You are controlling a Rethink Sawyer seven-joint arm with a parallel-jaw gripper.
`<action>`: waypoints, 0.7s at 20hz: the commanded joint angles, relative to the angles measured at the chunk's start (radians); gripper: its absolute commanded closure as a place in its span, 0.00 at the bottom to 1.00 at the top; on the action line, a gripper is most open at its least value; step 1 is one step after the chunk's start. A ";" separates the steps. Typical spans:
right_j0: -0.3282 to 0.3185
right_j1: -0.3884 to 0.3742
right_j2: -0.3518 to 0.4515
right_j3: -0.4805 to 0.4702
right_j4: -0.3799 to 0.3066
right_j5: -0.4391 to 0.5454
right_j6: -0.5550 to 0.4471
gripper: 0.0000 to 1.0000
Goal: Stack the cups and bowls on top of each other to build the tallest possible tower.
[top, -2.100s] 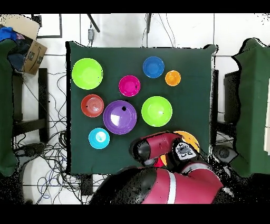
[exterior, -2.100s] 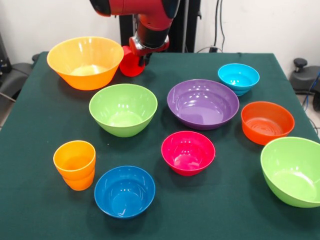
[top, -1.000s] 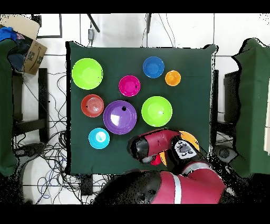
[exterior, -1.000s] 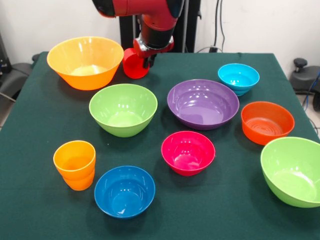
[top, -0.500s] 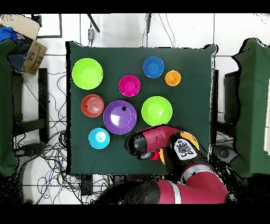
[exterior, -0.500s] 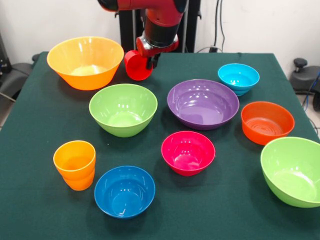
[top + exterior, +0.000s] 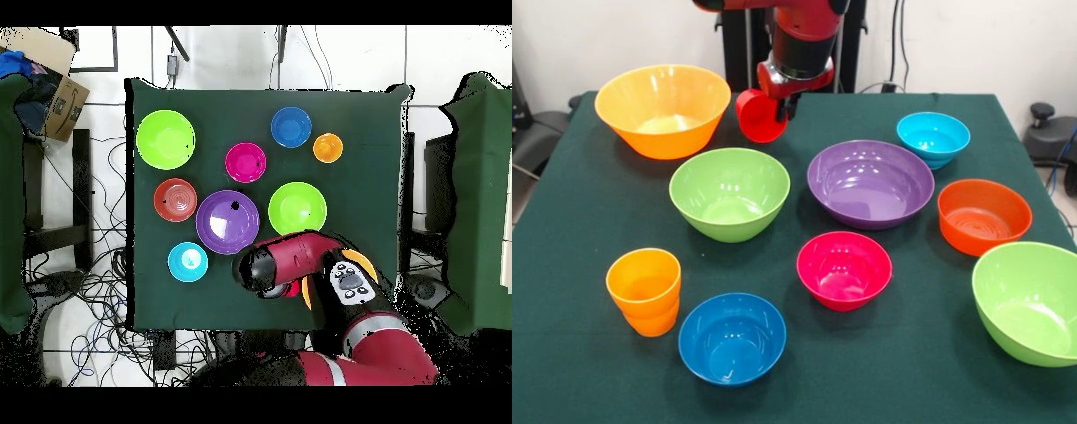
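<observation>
My gripper (image 7: 777,102) is shut on a red cup (image 7: 761,116), which hangs tilted just above the green cloth between the large yellow-orange bowl (image 7: 662,110) and the purple bowl (image 7: 869,183). Each bowl stands alone: lime green (image 7: 729,193), pink (image 7: 844,268), dark blue (image 7: 732,337), orange (image 7: 983,215), light blue (image 7: 933,138), and a second lime green one (image 7: 1028,302). An orange cup sits at the front left. In the overhead view the arm (image 7: 290,265) hides the red cup and part of the yellow-orange bowl (image 7: 364,264). No tower is in view.
The table (image 7: 591,221) is covered in dark green cloth. Beside it in the overhead view are a cardboard box (image 7: 60,95), loose cables on the floor (image 7: 95,270) and green-covered furniture (image 7: 478,200). A dark chair part (image 7: 1042,115) shows at the right edge.
The gripper has carried the red cup away from the yellow-orange bowl's side, rightward in the front view and a little toward the purple bowl. The bowls and orange cup have not moved.
</observation>
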 commanded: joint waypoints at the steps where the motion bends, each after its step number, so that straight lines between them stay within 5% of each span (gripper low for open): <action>1: -0.041 -0.010 0.164 0.078 0.043 -0.015 -0.063 1.00; 14: -0.045 -0.072 0.235 0.123 0.051 -0.092 0.010 1.00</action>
